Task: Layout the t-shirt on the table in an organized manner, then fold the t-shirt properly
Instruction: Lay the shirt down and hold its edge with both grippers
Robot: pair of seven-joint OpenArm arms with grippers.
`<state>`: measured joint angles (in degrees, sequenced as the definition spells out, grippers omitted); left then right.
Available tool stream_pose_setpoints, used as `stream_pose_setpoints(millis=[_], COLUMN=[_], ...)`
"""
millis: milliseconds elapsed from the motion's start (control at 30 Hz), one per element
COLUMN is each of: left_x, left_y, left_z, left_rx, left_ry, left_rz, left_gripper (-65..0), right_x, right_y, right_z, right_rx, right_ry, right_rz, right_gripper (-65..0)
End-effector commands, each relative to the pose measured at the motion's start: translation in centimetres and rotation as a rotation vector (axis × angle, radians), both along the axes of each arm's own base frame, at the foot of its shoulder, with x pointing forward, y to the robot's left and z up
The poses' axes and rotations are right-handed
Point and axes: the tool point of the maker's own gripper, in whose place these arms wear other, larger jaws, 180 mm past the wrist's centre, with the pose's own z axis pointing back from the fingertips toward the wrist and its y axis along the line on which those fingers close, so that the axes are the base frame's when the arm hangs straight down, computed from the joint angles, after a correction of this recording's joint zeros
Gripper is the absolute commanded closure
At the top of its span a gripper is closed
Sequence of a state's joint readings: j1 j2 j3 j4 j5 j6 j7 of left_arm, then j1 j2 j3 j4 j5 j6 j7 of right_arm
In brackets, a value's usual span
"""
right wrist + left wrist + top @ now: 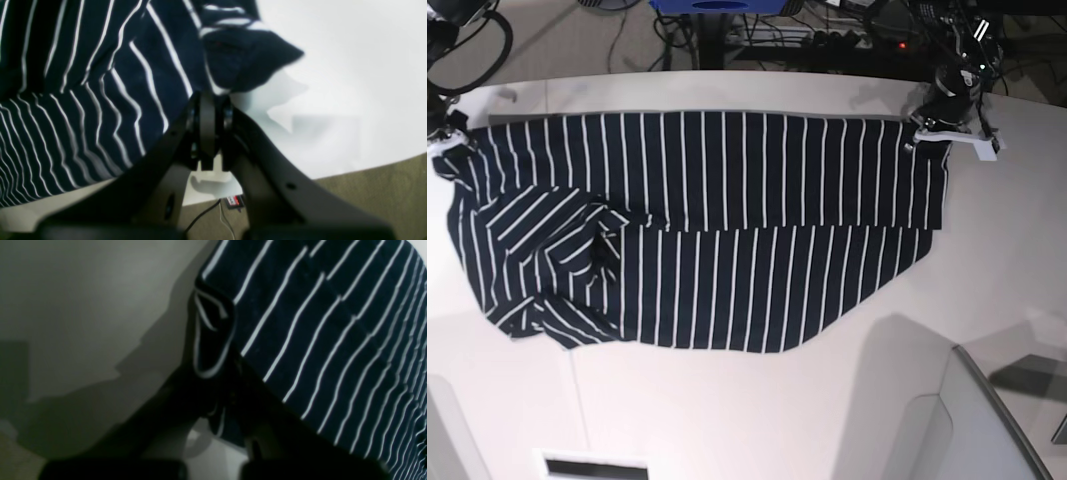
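- in the base view you see the t-shirt [697, 225] spread wide across the table [757, 410], filling the upper and middle part of the frame from the far left edge to right of centre.
- its top edge runs nearly straight along the upper part of the frame; the lower edge curves, and the cloth at lower left is bunched, with the stripes turning diagonal there.
- your left gripper [932, 125] sits at the upper right of the base view, right at the shirt's top right corner.
- in the left wrist view that gripper [218, 396] is dark and blurred; the jaws are closed together on a fold of striped cloth [300, 323], which fills the upper right of that frame, with the pale table [83, 306] on the left.
- your right gripper [449, 135] is at the upper left edge of the base view, at the shirt's top left corner.
- in the right wrist view its fingers meet tightly at centre frame [208, 100], pinching the edge of the t-shirt [83, 100]; a loose dark flap of cloth sticks out to the upper right of the pinch.
- in that same view the white table [350, 66] fills the right side, its curved edge runs across the lower right, and brownish floor [367, 193] lies below it.
- a thin cable [203, 213] shows on the floor at the bottom centre.
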<state>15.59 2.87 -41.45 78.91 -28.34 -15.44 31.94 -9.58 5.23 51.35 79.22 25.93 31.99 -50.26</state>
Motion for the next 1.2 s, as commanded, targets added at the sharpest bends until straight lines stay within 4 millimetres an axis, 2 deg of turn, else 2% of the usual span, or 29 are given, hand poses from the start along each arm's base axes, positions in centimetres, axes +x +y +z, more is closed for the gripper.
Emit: stream_pose_setpoints(millis=[0,233,400,533,900,933,1000,1133,1167], left_x=[0.6,-0.4,-1.3,-1.9,-2.8,-2.8,-2.8,-2.7,-2.6], left_y=[1.1,1.2,1.2,1.7,1.9,1.9,1.9,2.0,2.1], left_z=[1.0,0.8,0.6,0.6,0.4,0.4,0.4,0.8,0.9], left_rx=[0.031,0.035,0.038,0.065,0.078,0.078,0.079,0.086,0.089], left_ry=[-0.037,-0.019,-0.003,-0.023,-0.021,-0.021,-0.02,-0.025,-0.029], left_rz=[0.003,0.003,0.004,0.023,0.033,0.033,0.032,0.027,0.026], left_gripper=[0.0,0.0,0.0,0.0,0.0,0.0,0.0,0.0,-6.1], right_x=[1.0,0.1,-1.7,-2.2,-2.4,-2.5,-2.8,-2.7,-2.7], right_y=[-1.0,-1.1,-1.1,-1.0,-1.0,-1.0,-1.1,-1.2,-1.2], right_z=[1.2,1.0,0.3,0.0,-0.1,-0.1,-0.1,0.1,0.1], right_rx=[-0.029,-0.033,-0.033,-0.03,-0.029,-0.03,-0.031,-0.036,-0.037], right_ry=[-0.052,-0.035,0.005,0.016,0.022,0.024,0.029,0.027,0.025], right_rz=[-0.007,-0.007,-0.005,-0.006,-0.004,-0.007,-0.01,-0.008,-0.01], right_gripper=[0.0,0.0,0.0,0.0,-0.5,-1.7,-9.2,-33.6,-38.3])
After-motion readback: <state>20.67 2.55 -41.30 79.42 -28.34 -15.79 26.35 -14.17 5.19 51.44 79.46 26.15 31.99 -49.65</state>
